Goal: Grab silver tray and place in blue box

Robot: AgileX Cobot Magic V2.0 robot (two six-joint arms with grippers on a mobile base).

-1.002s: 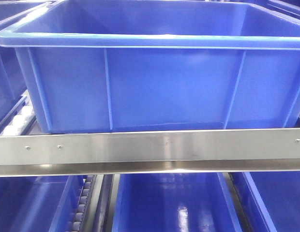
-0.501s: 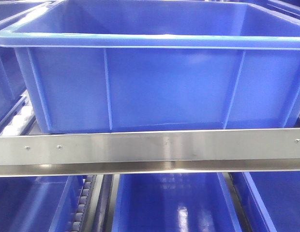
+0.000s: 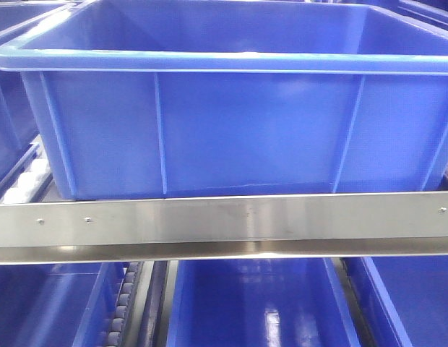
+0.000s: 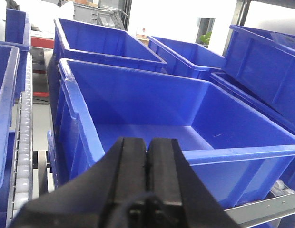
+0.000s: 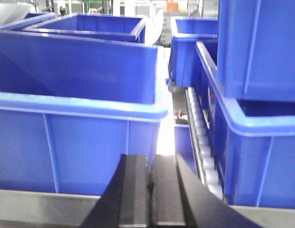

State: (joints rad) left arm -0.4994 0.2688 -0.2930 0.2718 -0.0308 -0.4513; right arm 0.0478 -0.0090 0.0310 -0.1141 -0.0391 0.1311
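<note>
The blue box is a large deep ribbed crate that fills the front view, standing behind a steel frame rail. It also shows in the left wrist view, with its inside bare, and in the right wrist view. The silver tray is out of view in every frame. My left gripper is shut and empty, just in front of the box's near wall. My right gripper is shut and empty, in front of the box's right front corner. Neither gripper shows in the front view.
A steel frame rail runs across in front of the box. More blue crates stand below, behind and to the right. Roller tracks run at the left and right of the box.
</note>
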